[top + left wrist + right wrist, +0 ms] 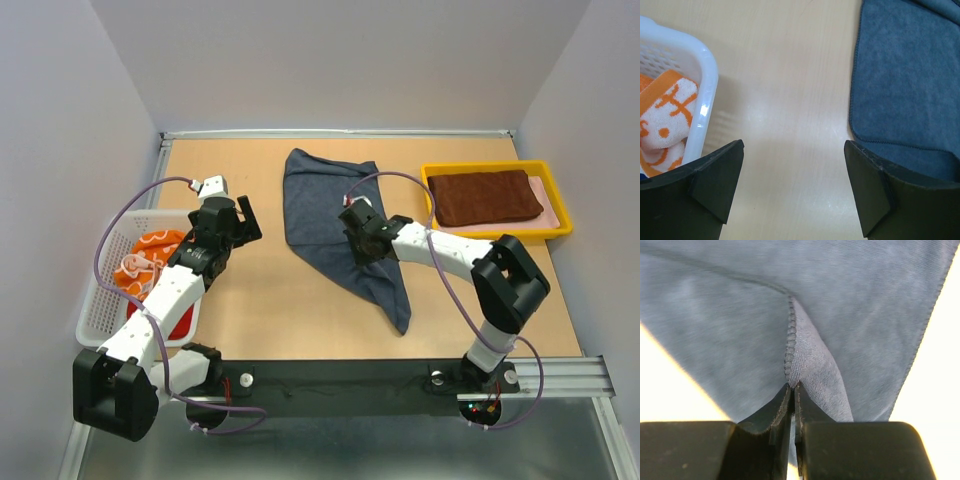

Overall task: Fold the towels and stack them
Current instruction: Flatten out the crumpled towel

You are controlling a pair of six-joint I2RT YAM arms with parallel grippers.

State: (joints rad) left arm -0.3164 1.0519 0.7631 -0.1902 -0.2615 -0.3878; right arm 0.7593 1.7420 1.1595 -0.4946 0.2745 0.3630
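A dark navy towel (pixel 330 215) lies crumpled and partly folded over on the table's middle, its point trailing toward the front. My right gripper (pixel 362 238) is shut on a hemmed edge of the navy towel (pixel 810 355), which it lifts a little. My left gripper (pixel 238 222) is open and empty over bare table, between the basket and the towel's left edge (pixel 905 95). The orange towel with white pattern (pixel 145 262) lies in the basket, with a red one (pixel 180 322) under it. The reddish-brown towel (pixel 485 196) lies folded in the yellow tray.
The white mesh basket (pixel 105 300) stands at the left edge, its rim in the left wrist view (pixel 707 100). The yellow tray (pixel 560 215) stands at the back right. Walls close in the back and sides.
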